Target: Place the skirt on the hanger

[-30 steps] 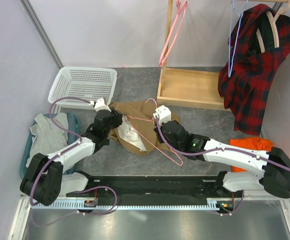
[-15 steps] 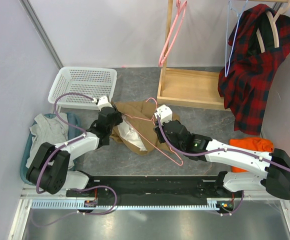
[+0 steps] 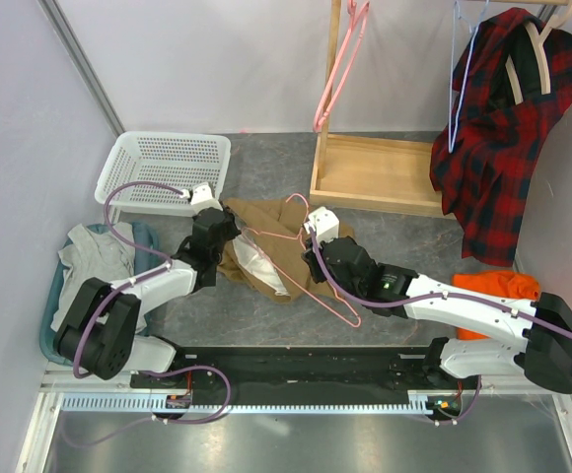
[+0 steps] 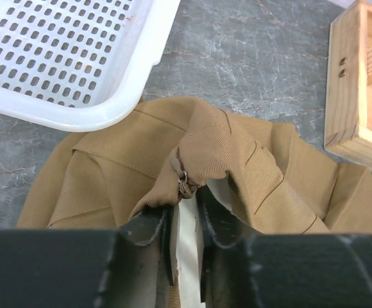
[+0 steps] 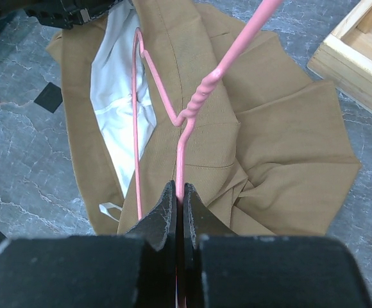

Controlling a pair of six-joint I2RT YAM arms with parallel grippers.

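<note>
The tan-brown skirt lies crumpled on the grey floor between the arms, its white lining showing. My left gripper is at its left edge. In the left wrist view the jaws are closed on the skirt's white-lined waist edge by the zipper. The thin pink hanger lies across the skirt. My right gripper is shut on its wire. In the right wrist view the jaws pinch the hanger just below its twisted neck, above the skirt.
A white basket stands behind the left gripper. The wooden rack base is behind the skirt, with a second pink hanger above it. A plaid shirt and light-blue hanger hang right. Grey garment left, orange cloth right.
My left gripper has shifted slightly away from the base along the skirt's edge, pulling the cloth a little. The right gripper and hanger have barely moved.
</note>
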